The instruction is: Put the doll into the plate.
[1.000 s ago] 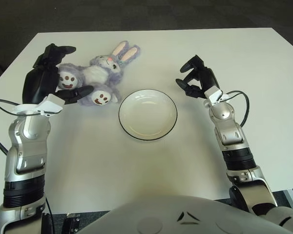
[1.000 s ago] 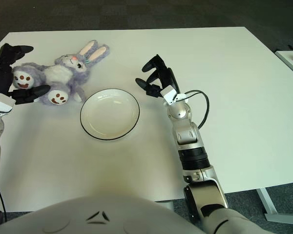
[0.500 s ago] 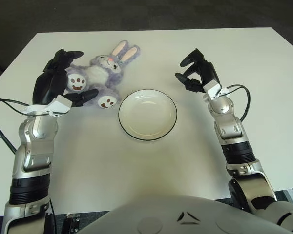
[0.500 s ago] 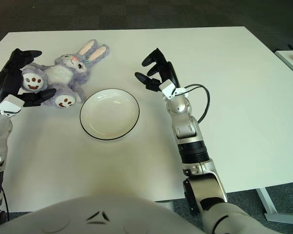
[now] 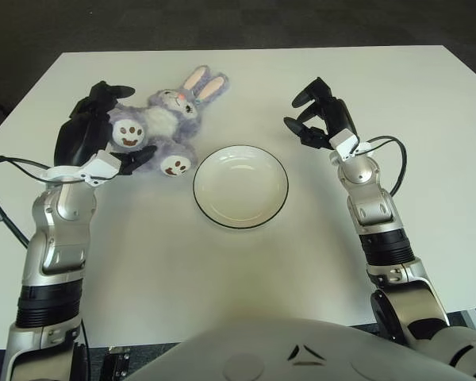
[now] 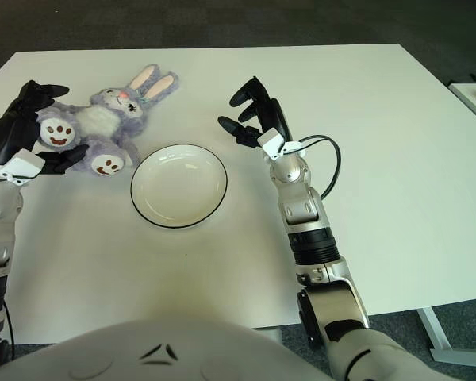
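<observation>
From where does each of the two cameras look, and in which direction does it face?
Left eye view: on the head, looking forward and down at the white table; shows both arms, the left hand open at the doll, and the chest at the bottom edge.
Right eye view: slightly further right, same direction; the right hand shows open beside the plate, on its right.
Both share the doll, plate, table and both hands.
</observation>
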Available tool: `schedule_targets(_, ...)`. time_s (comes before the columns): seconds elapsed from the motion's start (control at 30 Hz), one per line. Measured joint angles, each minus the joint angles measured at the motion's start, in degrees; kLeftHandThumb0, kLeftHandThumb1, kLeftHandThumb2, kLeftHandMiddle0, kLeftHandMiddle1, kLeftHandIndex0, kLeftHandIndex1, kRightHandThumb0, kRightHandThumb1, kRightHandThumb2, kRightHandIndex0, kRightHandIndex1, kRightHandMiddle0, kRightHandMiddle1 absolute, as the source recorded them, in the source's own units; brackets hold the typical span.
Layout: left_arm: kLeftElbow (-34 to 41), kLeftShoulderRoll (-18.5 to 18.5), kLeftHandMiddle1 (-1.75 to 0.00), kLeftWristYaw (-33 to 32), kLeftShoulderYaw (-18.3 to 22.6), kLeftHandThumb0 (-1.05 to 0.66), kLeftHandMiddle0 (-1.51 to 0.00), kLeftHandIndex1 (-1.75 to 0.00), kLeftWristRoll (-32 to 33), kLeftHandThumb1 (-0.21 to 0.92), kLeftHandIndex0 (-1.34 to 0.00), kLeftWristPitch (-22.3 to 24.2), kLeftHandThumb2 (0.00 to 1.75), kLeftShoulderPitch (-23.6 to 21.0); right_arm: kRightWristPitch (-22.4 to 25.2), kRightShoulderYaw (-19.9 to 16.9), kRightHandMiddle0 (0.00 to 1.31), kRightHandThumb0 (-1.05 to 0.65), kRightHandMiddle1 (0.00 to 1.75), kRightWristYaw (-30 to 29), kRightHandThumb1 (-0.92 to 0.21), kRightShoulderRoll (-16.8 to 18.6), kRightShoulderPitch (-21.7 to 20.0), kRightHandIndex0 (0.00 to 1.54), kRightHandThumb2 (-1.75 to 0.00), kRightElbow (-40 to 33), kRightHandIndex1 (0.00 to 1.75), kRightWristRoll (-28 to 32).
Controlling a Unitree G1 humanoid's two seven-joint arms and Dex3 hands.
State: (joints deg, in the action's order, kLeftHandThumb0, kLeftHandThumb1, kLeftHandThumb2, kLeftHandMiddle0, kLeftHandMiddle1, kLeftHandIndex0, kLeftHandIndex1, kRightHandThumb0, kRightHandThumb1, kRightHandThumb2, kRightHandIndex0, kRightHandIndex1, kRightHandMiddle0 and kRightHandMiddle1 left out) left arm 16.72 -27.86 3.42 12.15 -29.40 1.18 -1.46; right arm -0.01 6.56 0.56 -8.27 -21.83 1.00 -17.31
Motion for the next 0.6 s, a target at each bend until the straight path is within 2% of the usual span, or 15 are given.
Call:
schedule_targets(0.07,0.3,0.0,-1.04,0.0,-0.3,-0.35,-0.34,-1.36,-0.8,0.27,-0.13,1.0,1.13,-0.1,0.0,0.0,0.21,0.0,1.66,0.1,-0.92,0.0,0.0,0.36,-0.4,0.0,1.45,0.0)
schedule_targets(0.13,0.6,0.0,-1.18,0.0,-0.6,-0.38,-0.4,-1.46,-1.6,0.47,-0.37,2.1,0.93,-0.2,0.0,0.0,0.21,0.0,1.64,0.1,-0.89,0.0,-0.1,0.39,-0.44,0.0,1.45,0.0)
schedule_targets(0.17,0.6,0.0,-1.18,-0.1,-0.8,-0.38,-0.4,-1.46,-2.1,0.47,-0.37,2.7,0.93,-0.3,0.0,0.0,0.21,0.0,1.64,0.1,-0.89,-0.1,-0.1,0.39,-0.44,0.0,1.45,0.1)
schedule_targets(0.2,0.6,0.1,-1.28,-0.2,-0.9,-0.2,-0.47,-1.5,-2.7,0.5,-0.46,3.2,0.9,-0.4,0.0,0.0,0.21,0.0,1.63,0.2,-0.85,-0.1,-0.1,0.42,-0.5,0.0,1.46,0.1)
schedule_targets(0.23,0.6,0.1,-1.28,-0.3,-1.0,-0.2,-0.47,-1.5,-3.1,0.5,-0.46,3.8,0.9,-0.5,-0.1,0.0,0.21,0.0,1.63,0.2,-0.85,-0.1,-0.2,0.42,-0.5,0.0,1.46,0.1)
schedule_targets(0.3,0.6,0.3,-1.55,-1.0,-1.3,-0.09,-0.57,-1.59,-4.5,0.31,-0.55,5.0,1.22,-0.7,-0.2,0.0,0.21,0.0,1.62,0.2,-0.8,-0.1,-0.3,0.45,-0.58,0.0,1.49,0.0)
schedule_targets(0.37,0.6,0.6,-1.64,-1.7,-1.7,-0.05,-0.59,-1.65,-6.2,0.23,-0.59,6.7,1.35,-1.1,-0.5,0.0,0.21,0.0,1.62,0.2,-0.78,-0.2,-0.5,0.47,-0.61,0.0,1.49,0.0)
schedule_targets(0.43,0.6,0.9,-1.7,-2.2,-2.1,-0.02,-0.62,-1.69,-7.6,0.18,-0.61,8.4,1.45,-1.5,-0.7,0.0,0.21,0.0,1.62,0.1,-0.78,-0.3,-0.8,0.47,-0.61,0.0,1.49,0.0)
schedule_targets(0.6,0.7,1.8,-1.73,-3.8,-3.3,-0.01,-0.65,-1.7,-11.0,0.12,-0.65,11.7,1.52,-2.3,-1.0,-0.1,0.19,0.0,1.63,0.1,-0.82,-0.4,-1.4,0.45,-0.56,0.0,1.48,0.0)
